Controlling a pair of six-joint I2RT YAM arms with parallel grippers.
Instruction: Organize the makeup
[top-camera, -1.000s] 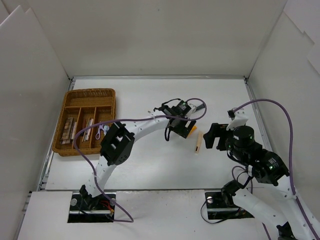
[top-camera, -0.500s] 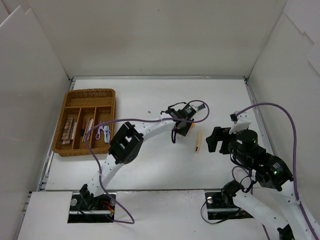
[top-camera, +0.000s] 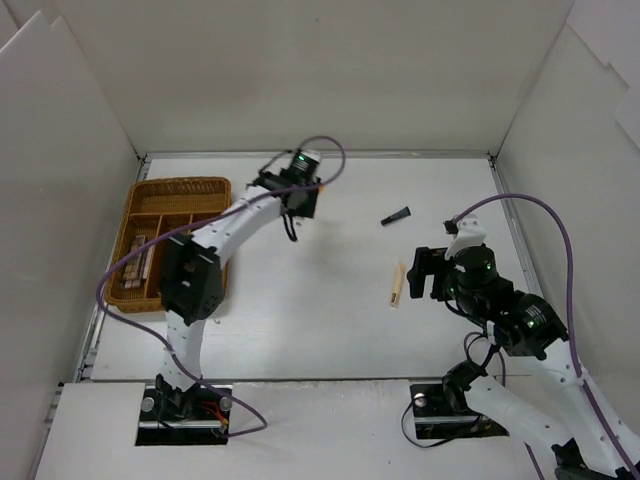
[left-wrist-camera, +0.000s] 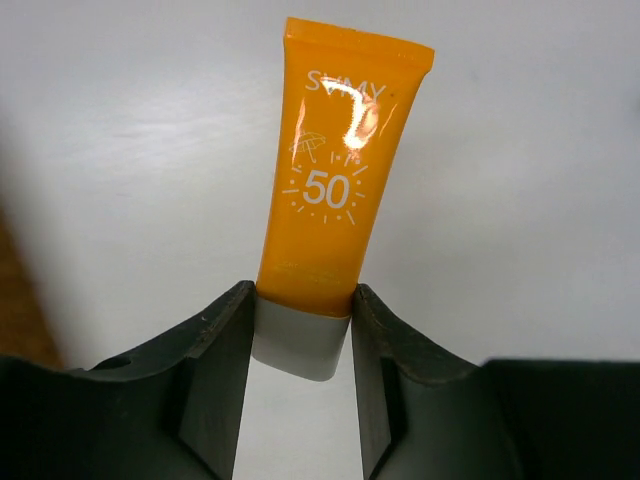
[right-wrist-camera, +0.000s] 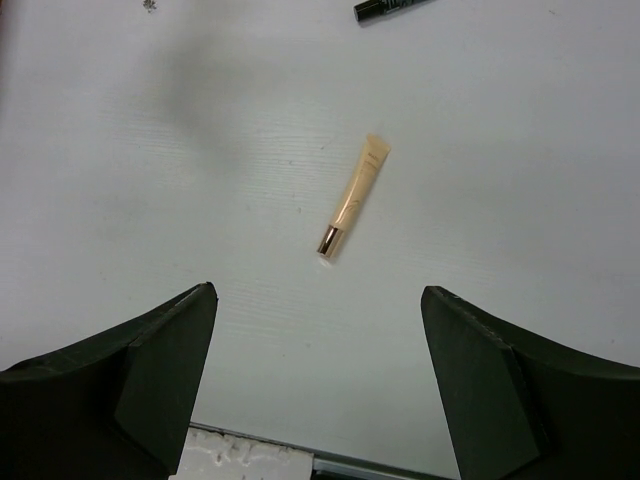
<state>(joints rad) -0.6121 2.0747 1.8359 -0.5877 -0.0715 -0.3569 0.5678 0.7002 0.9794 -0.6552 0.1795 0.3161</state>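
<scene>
The orange tube (left-wrist-camera: 335, 170) with a grey cap hangs in my left gripper (left-wrist-camera: 300, 300), whose fingers are shut on the cap end. In the top view that gripper (top-camera: 298, 200) is at the back of the table, just right of the wicker tray (top-camera: 178, 186). A pale beige tube (top-camera: 398, 284) lies mid-table, and in the right wrist view the same tube (right-wrist-camera: 352, 197) lies ahead of my open, empty right gripper (right-wrist-camera: 318, 295). A small black makeup item (top-camera: 396, 215) lies further back. A brown palette (top-camera: 135, 260) rests in the tray's left compartment.
The left arm's elbow (top-camera: 190, 280) hangs over the tray's near right corner and hides part of it. White walls enclose the table on the left, back and right. The right gripper (top-camera: 425, 272) sits just right of the beige tube.
My left gripper closed on the orange tube and carried it from the table's middle to the back left, near the tray. The black item it hid now shows. The right arm barely moved.
</scene>
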